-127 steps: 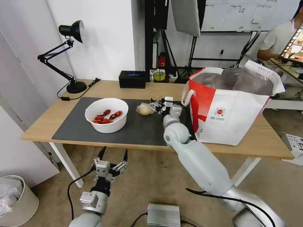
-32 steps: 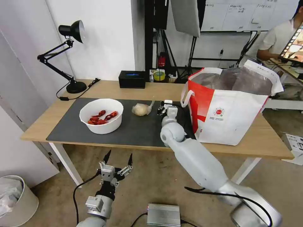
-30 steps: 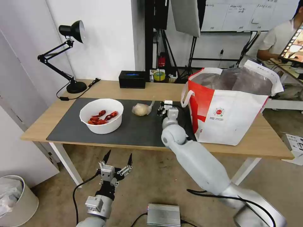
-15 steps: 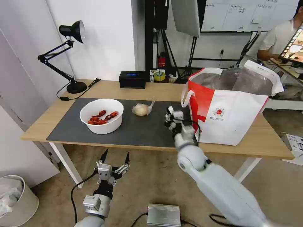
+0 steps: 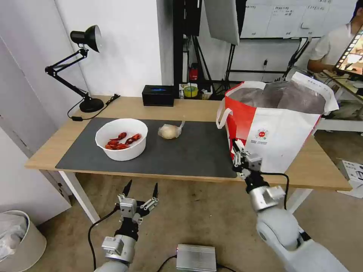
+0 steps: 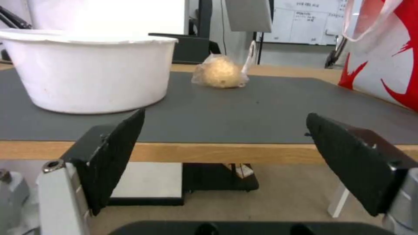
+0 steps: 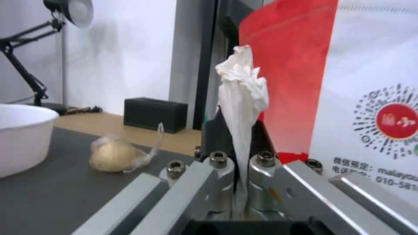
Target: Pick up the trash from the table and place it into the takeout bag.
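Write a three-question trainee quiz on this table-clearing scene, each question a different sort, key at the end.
1. True or false: the right end effector is shut on the crumpled white tissue.
2. Which lies nearer the takeout bag on the mat? A) white bowl B) bagged beige lump
3. Fill in: the left end effector hangs open ____ the table edge.

Key: 1 true; 2 B; 3 below.

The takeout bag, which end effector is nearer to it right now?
Right. The right end effector, shut on the white tissue, is just in front of the takeout bag. The left end effector hangs open below the table edge, well off to the bag's left.
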